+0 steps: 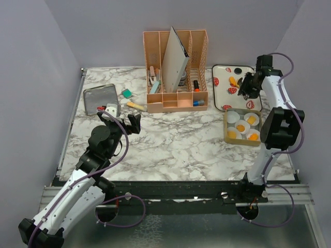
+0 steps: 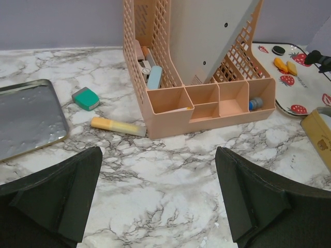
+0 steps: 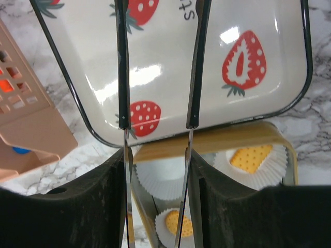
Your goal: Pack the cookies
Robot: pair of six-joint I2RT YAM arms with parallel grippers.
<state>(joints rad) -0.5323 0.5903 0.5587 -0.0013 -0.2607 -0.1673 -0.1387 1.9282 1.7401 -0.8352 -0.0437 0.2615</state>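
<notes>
**Hovering open over the strawberry tray: four cookies cupped, two loose**

Tool state, right gripper (image 1: pixel 242 87): poised above the near right part of the strawberry tray (image 1: pixel 222 77), thin metal blades parted with a clear gap, gripping nothing. Tool state, left gripper (image 2: pixel 158 152): high over bare marble on the left side, dark fingers (image 2: pixel 67 191) spread wide, nothing between them.

Position of cookies (image 1: pixel 234 81): two orange pieces loose on the strawberry tray, just left of the right gripper. Same pair seen from the left wrist, near a dark round piece (image 2: pixel 279 50). Four more seated one apiece in white paper cups (image 1: pixel 234 114) inside the wooden box (image 1: pixel 226 125). One cup showing only white paper. Box just near of the tray; touching or a hair apart, cannot tell. From the right wrist: one square and one round cookie under the blades.

Surface: table (image 1: pixel 181 150) in a white marble pattern with grey veins, black rail along the near edge. Plain lilac-grey walls at left, back and right.

Further out: peach mesh organiser (image 1: pixel 176 98) at back centre, grey panel (image 1: pixel 173 59) leaning inside. Metal tray (image 1: pixel 99 98) at far left. Teal block (image 1: pixel 126 93) and yellow marker (image 1: pixel 135 105) between metal tray and organiser.

Writing: black letters "st" (image 3: pixel 189 13) on the strawberry tray, remainder cut off. Small dark stamp (image 2: pixel 323 142) on the box side, too small to read.
</notes>
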